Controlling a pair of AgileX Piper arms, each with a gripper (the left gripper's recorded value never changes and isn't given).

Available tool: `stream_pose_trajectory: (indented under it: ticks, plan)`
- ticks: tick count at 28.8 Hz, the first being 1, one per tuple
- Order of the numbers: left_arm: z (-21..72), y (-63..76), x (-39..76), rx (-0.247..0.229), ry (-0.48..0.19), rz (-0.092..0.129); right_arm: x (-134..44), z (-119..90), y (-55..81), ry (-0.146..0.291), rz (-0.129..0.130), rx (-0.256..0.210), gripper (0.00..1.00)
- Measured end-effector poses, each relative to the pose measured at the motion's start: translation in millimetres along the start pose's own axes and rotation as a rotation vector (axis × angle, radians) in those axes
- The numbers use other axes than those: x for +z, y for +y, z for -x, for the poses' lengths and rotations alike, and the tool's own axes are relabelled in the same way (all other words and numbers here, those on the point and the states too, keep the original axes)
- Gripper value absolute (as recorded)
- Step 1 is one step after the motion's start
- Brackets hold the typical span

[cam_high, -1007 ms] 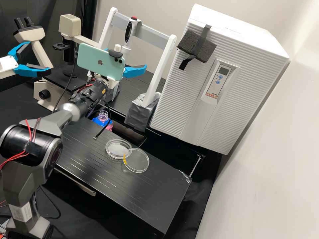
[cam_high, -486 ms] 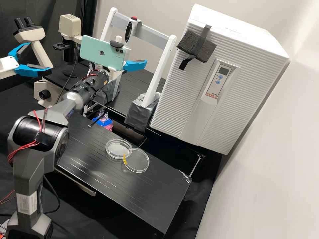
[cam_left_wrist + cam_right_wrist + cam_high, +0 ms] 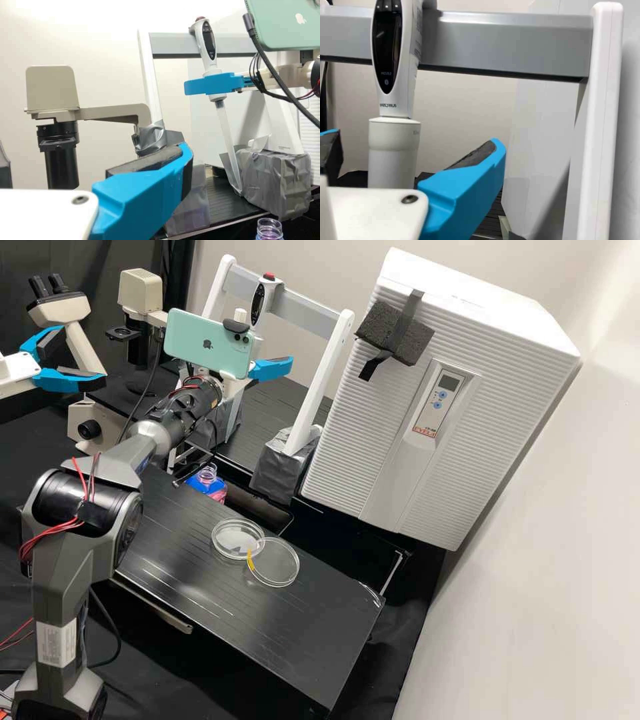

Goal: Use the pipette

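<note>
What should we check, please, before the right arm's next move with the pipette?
1. Pipette sits inside right pincer: ok.
2. Pincer shut on it: ok.
3. Tip fitted: ok.
4. Pink bottle uncapped: ok.
5. Petri dish uncovered: ok.
6. Liquid in tip: cannot tell.

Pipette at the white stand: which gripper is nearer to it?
The right gripper. Its jaws are shut on the pipette; the left gripper is well apart, by the microscope.
</note>
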Motion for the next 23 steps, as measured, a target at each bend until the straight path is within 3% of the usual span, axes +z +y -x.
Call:
stream_pose_trajectory:
  ticks: [3,14,23]
  plan:
    - [0.0,0.0,0.0,0.0,0.0,0.0,0.0,0.0,0.0,0.0,0.012,0.0,0.0]
    - [0.0,0.0,0.0,0.0,0.0,0.0,0.9,0.0,0.1,-0.009,0.001,0.001,0.0]
    - [0.0,0.0,0.0,0.0,0.0,0.0,-5.3,-0.3,1.2,0.003,0.018,0.004,0.0]
